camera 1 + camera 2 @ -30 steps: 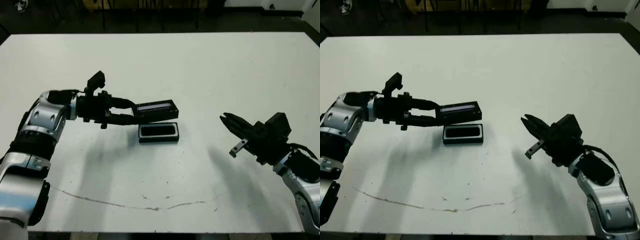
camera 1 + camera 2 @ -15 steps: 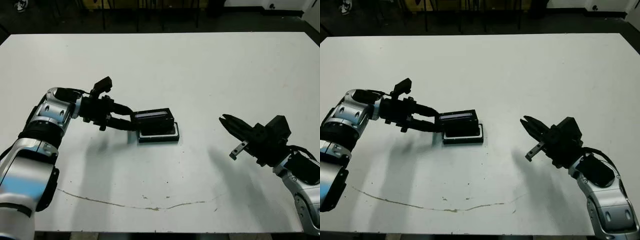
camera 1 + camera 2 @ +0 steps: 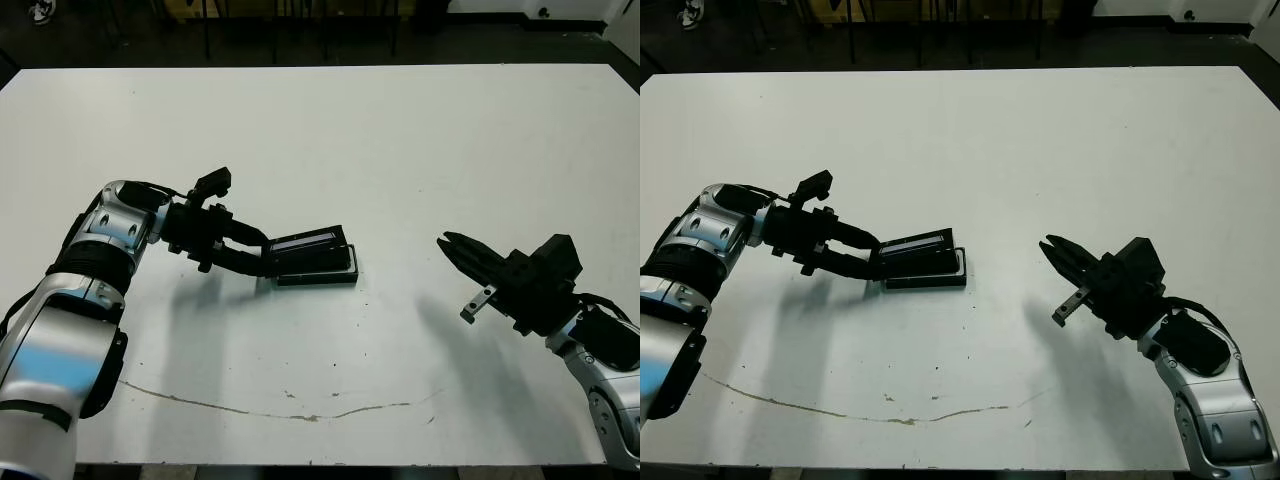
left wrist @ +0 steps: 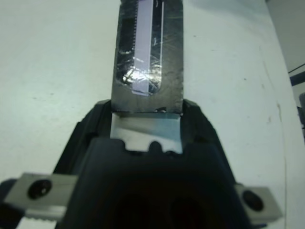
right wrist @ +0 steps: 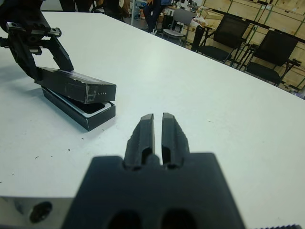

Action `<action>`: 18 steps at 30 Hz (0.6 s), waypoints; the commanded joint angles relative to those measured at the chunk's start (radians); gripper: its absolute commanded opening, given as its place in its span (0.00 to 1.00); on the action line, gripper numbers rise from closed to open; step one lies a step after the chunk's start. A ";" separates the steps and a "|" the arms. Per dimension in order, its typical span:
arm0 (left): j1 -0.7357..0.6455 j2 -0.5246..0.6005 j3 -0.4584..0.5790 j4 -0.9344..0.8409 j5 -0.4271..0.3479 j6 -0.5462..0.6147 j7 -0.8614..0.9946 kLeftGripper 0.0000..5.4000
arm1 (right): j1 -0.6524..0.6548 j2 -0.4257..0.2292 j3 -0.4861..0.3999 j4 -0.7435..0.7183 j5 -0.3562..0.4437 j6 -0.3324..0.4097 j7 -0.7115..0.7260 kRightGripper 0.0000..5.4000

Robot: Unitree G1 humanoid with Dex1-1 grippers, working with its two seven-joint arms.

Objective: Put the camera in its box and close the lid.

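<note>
Lid (image 3: pixel 311 253), bearing the word "LITE" on its end, sat tilted over the box (image 5: pixel 90 114), clamped in the left gripper (image 3: pixel 262 262), while the right gripper (image 5: pixel 157 136) stood closed and empty.

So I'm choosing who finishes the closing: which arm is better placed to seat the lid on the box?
Left. The left gripper already holds the lid tilted over the box; the right gripper hangs well away, empty.
</note>
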 commanded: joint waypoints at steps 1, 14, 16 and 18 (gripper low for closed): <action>0.011 -0.007 -0.027 -0.019 0.031 0.015 -0.035 0.45 | 0.011 -0.010 -0.003 0.011 -0.003 -0.003 0.007 0.00; 0.056 0.007 -0.063 -0.165 0.017 0.082 -0.044 0.45 | 0.013 -0.015 -0.006 -0.006 -0.014 0.017 -0.004 0.00; 0.062 0.003 -0.064 -0.171 0.020 0.084 -0.040 0.45 | 0.014 -0.014 -0.007 -0.006 -0.012 0.016 -0.003 0.00; 0.068 -0.003 -0.066 -0.173 0.022 0.086 -0.036 0.45 | 0.013 -0.016 -0.009 -0.010 -0.012 0.023 -0.005 0.00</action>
